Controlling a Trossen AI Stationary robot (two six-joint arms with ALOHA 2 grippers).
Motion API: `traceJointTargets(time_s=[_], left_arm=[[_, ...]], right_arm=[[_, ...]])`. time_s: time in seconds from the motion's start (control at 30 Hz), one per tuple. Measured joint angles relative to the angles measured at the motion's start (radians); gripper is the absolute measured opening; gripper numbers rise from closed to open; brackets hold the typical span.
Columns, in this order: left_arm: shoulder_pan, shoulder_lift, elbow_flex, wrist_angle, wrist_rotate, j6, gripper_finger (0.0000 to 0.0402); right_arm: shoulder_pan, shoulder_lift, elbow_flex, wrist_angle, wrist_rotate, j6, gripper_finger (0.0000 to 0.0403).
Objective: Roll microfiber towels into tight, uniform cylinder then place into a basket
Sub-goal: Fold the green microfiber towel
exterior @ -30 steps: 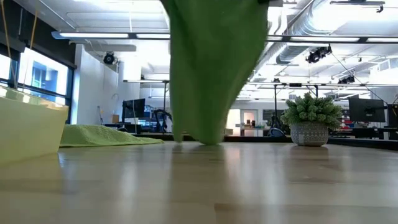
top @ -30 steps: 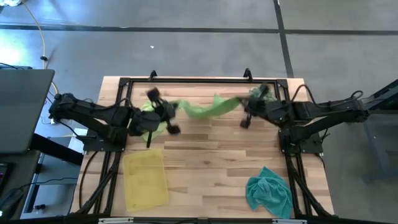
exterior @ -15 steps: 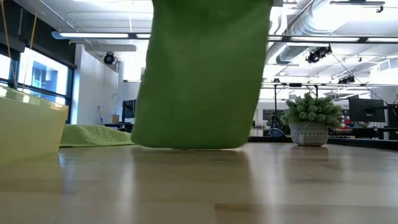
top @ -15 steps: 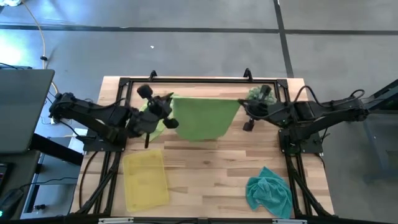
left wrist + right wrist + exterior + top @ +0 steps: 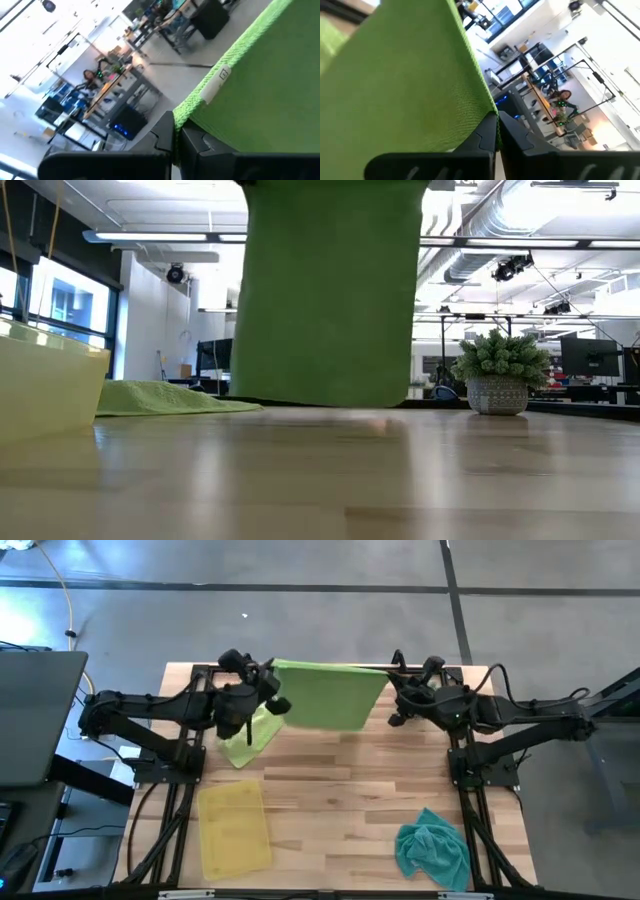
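Observation:
A lime green towel hangs spread flat between my two grippers over the far part of the table. In the low view the towel hangs as a sheet with its lower edge close to the tabletop. My left gripper is shut on its upper left corner, and my right gripper on its upper right corner. A second lime towel lies flat on the table under my left arm. A teal towel lies crumpled at the near right. The yellow basket stands at the near left. My left gripper pinches the towel's upper corner between its two fingers, beside the edge with the white label. The towel hangs below the hold, its top edge drawn straight toward the other gripper. My right gripper pinches the towel's other upper corner between its two fingers, at the edge. The towel hangs below it as a flat sheet; whether the lower edge touches the table, I cannot tell.
A small potted spiky plant stands at the far right, near my right gripper. The black frame rail runs along the table's far edge. Bare wood lies in the table's middle, between the basket and the teal towel.
Both grippers have risen and gone toward the table's far edge, each keeping its corner. The lime towel, a twisted strand a second ago, has spread out into a flat hanging sheet and has been carried farther back.

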State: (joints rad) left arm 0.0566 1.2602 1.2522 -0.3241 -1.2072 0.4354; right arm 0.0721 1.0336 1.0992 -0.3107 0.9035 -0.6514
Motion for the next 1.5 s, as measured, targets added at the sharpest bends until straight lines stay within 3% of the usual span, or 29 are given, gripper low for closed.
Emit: traceJointTargets(time_s=[0.1,0.2,0.37,0.53,0.73,0.97,1.07,1.3,1.5], left_arm=[[-0.05,0.0,0.0,-0.056,0.043,-0.105,0.0],[-0.125,0.002,-0.029,-0.175,0.176,-0.322,0.0],[-0.261,0.054,-0.117,-0.262,0.415,-0.675,0.0],[-0.376,0.174,-0.143,-0.245,0.548,-0.835,0.0],[-0.45,0.287,-0.143,-0.202,0.668,-0.924,0.0],[-0.441,0.297,-0.142,-0.242,0.761,-1.044,0.0],[-0.439,0.296,-0.142,-0.245,0.75,-1.021,0.0],[-0.384,0.301,-0.142,-0.319,0.692,-1.0,0.0],[-0.306,0.301,-0.143,-0.37,0.626,-0.966,0.0]], right_arm=[[0.034,0.0,0.0,-0.119,0.009,0.111,0.0],[0.084,0.0,0.0,-0.315,-0.024,0.349,0.0],[0.178,0.015,-0.058,-0.524,-0.281,0.757,0.0],[0.287,0.068,-0.199,-0.312,-0.488,0.936,0.0],[0.388,0.197,-0.3,-0.036,-0.611,1.073,0.0],[0.442,0.322,-0.302,0.062,-0.658,1.144,0.0],[0.435,0.337,-0.302,0.053,-0.629,1.14,0.0],[0.384,0.34,-0.302,-0.013,-0.447,1.034,0.0],[0.292,0.34,-0.335,-0.026,-0.435,0.982,0.0]])
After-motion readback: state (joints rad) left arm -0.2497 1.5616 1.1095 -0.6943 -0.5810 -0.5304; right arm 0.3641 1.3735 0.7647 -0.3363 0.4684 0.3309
